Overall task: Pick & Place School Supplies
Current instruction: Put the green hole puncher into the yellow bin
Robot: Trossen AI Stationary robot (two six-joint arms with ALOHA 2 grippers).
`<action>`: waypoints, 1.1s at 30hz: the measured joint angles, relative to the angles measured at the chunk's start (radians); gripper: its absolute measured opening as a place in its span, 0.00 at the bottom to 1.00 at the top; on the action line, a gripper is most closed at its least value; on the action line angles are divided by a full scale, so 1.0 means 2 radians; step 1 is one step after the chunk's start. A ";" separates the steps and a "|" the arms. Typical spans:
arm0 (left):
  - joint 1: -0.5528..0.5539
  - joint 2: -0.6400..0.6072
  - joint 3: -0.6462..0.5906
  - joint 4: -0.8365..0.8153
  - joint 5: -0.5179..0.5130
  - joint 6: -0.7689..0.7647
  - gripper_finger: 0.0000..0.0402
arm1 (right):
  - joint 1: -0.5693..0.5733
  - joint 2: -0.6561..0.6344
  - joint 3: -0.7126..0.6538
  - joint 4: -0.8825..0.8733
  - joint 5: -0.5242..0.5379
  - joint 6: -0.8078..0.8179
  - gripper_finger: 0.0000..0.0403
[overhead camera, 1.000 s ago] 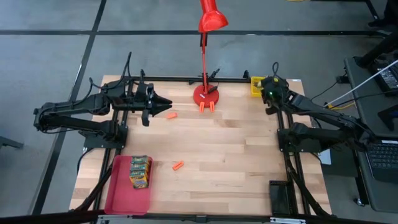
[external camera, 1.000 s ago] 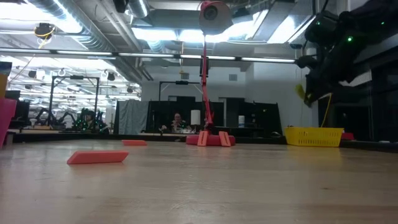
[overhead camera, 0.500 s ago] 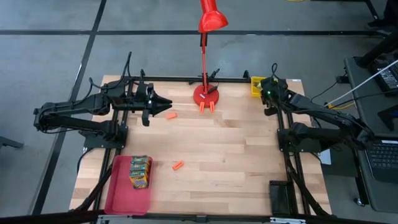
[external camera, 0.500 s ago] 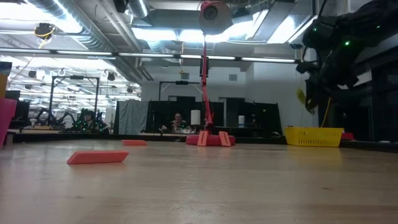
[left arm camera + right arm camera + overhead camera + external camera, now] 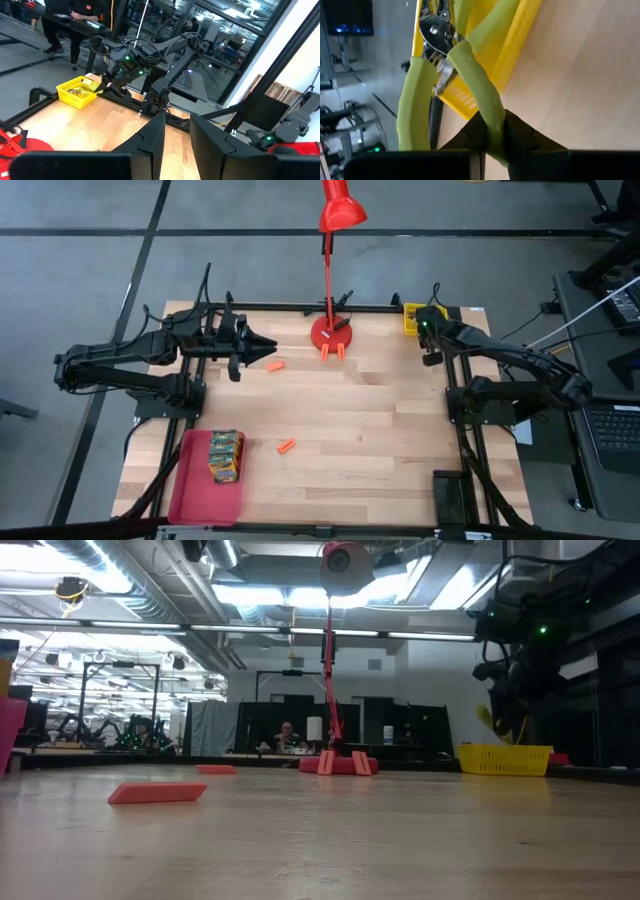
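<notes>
My right gripper (image 5: 421,328) is at the table's far right corner, shut on a plier-like tool (image 5: 470,75) with yellow-green handles. It hangs just above the yellow basket (image 5: 411,316) in the low view (image 5: 487,718). More yellow-green shapes (image 5: 492,20) show inside the basket. My left gripper (image 5: 270,344) hovers at the far left with a narrow gap between its fingers, next to an orange piece (image 5: 275,365). Another orange piece (image 5: 286,446) lies flat mid-table. The crayon boxes (image 5: 226,455) lie on the red tray (image 5: 190,490). My right gripper pinches one yellow-green handle (image 5: 490,117) of the tool between its two fingers, across the handle. The other handle (image 5: 414,110) is free beside it. The metal head (image 5: 436,31) points away from the fingers, toward the basket. The tool is lifted clear of table and basket.
A tall red desk lamp stands on its round base (image 5: 330,332) at the far middle, with two orange feet or pieces (image 5: 333,352) beside it. The black frame rails run along the table's edges. The bare wooden middle (image 5: 380,430) lies between the arms.
My right gripper has come down, carrying the tool with it. The tool now hangs lower, nearer the basket's rim.
</notes>
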 joint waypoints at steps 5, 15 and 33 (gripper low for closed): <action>0.000 0.000 0.000 0.000 -0.007 -0.006 0.21 | -0.020 0.002 0.000 0.000 -0.008 -0.005 0.10; 0.011 0.000 0.000 0.000 -0.015 -0.013 0.21 | -0.026 0.044 0.000 0.015 -0.020 -0.007 0.10; 0.011 0.000 0.000 0.000 -0.015 -0.029 0.21 | -0.041 0.079 0.000 0.116 0.005 -0.037 0.43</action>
